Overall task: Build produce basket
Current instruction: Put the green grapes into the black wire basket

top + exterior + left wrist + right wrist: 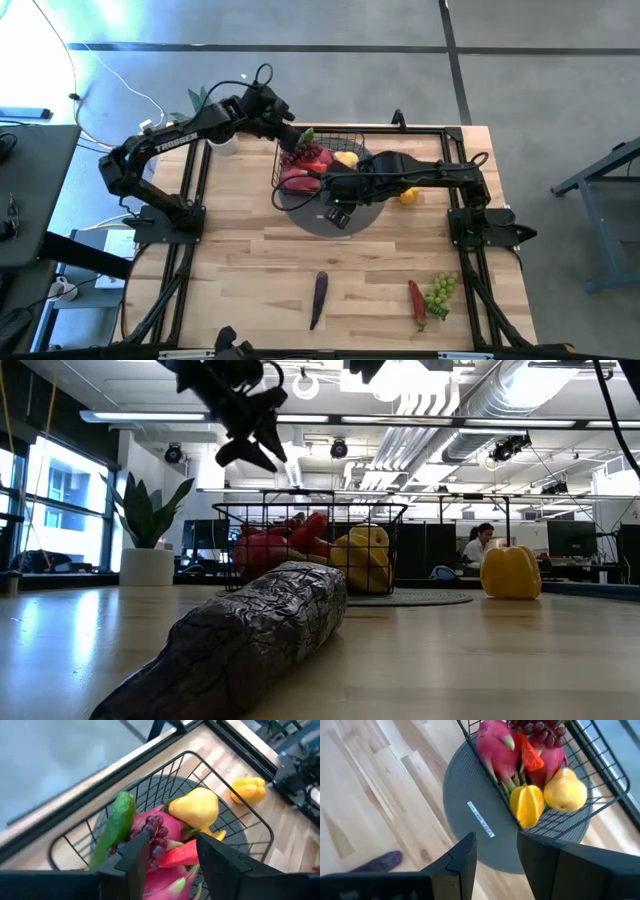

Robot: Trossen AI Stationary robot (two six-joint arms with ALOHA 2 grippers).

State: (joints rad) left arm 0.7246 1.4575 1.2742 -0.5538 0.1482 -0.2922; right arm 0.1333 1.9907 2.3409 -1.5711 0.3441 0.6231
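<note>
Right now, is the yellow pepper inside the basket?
No, the yellow pepper lies on the table, outside the basket.

- An open-plan office or lab floor: exposed silver ducts point(455, 400) and strip lights run under the ceiling.
- Behind the wooden bench point(480, 650), a person point(478, 544) sits among desks and monitors point(570, 538).
- Large windows point(55, 500) line one side; the floor is polished concrete point(330, 85).

The desk point(260, 270) is being shown as pale, glossy jointed wood planks. The basket point(235, 827) is being seen as thin black wire. A woven grey mat point(470, 795) and a crinkled purple pod point(250, 635) are being displayed.
</note>
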